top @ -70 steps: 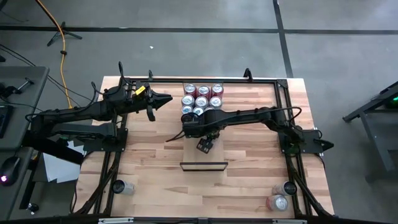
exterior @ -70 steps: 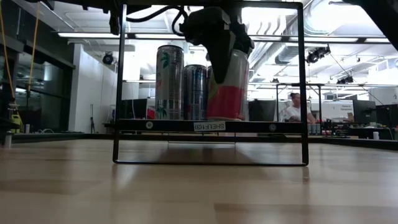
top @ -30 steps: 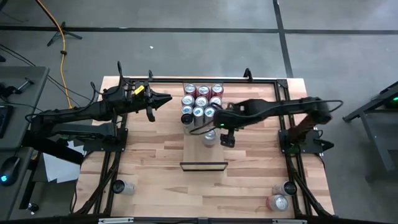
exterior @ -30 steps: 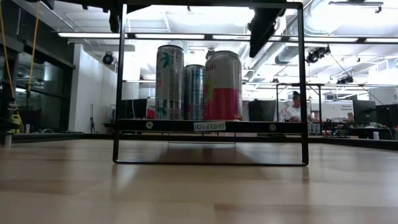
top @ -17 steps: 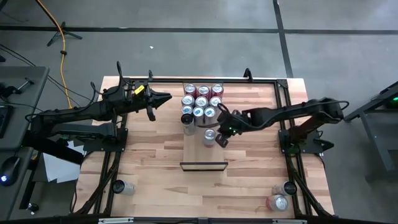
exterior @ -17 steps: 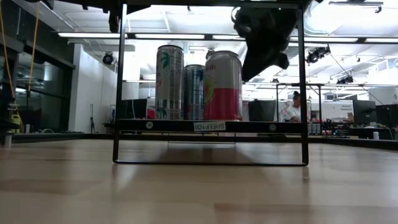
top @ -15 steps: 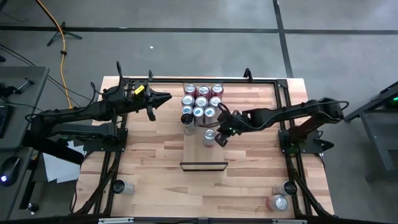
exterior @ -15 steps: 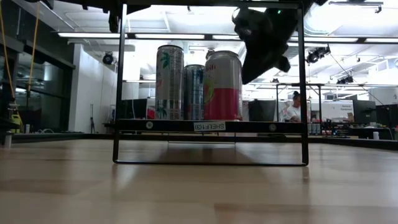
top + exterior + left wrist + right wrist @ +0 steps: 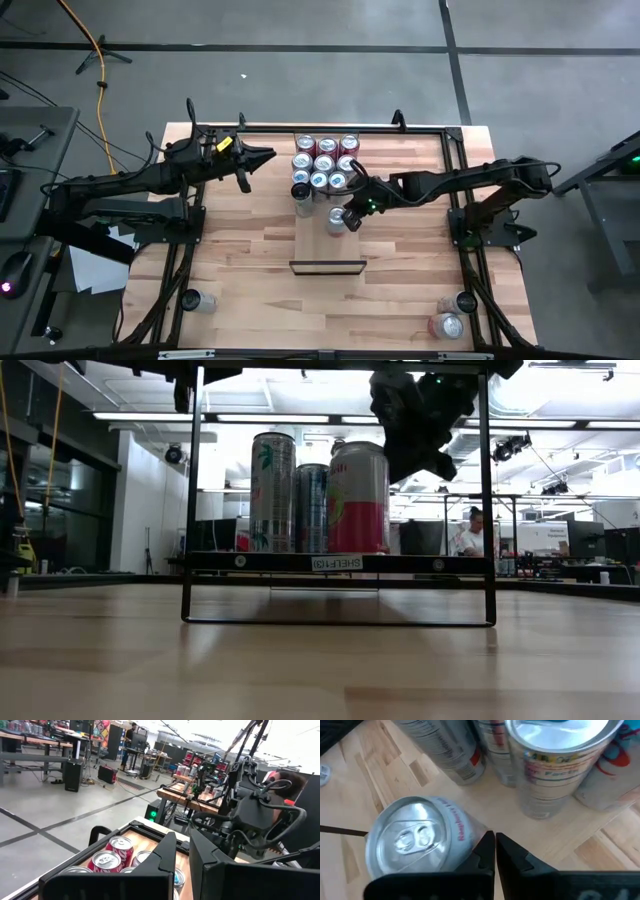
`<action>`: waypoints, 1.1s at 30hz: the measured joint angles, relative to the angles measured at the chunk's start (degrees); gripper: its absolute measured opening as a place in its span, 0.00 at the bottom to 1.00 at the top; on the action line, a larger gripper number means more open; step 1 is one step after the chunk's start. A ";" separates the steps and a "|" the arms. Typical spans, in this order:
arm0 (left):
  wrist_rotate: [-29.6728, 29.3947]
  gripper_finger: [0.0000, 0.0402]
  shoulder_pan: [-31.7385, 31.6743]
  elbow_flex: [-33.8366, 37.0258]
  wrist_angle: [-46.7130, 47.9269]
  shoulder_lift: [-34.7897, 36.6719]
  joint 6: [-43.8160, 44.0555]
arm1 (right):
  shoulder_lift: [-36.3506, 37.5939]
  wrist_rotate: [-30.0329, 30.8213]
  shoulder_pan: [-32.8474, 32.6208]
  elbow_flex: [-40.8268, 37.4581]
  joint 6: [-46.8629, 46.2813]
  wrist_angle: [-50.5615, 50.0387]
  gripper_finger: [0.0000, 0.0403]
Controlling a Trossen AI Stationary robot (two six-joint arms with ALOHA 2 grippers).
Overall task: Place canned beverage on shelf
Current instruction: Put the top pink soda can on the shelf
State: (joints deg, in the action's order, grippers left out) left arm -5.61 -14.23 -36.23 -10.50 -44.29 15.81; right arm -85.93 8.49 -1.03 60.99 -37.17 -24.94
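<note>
Right tool (image 9: pixel 352 214), fingers closed and empty, hangs just beside the placed can (image 9: pixel 337 217) on the shelf (image 9: pixel 312 248); a sideways swing could topple it.

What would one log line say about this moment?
pink-and-silver can: standing on light wood shelf | right gripper: shut, empty, beside can | left gripper: shut, parked away

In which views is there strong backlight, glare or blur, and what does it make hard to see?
Low view: bright ceiling lights behind the shelf leave the right pincer a dark silhouette. Right wrist view: the near can has glare on its lid, and the cans behind it are cut off and slightly soft. Left wrist view: the left pincer is dark against a bright room. High view: even light, soft shadows.
</note>
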 joint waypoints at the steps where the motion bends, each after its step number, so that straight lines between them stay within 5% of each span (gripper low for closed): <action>1: 0.00 0.00 -0.01 0.00 0.08 0.00 -0.11 | 0.00 -0.01 -0.28 0.00 -0.30 0.02 0.00; 33: 0.11 0.00 0.00 0.00 0.39 0.00 -1.50 | -0.64 0.39 -7.73 0.00 -9.00 -0.58 0.00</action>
State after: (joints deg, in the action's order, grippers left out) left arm -5.50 -14.23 -36.23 -10.12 -44.29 14.31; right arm -86.57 8.88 -8.75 60.99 -46.18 -25.51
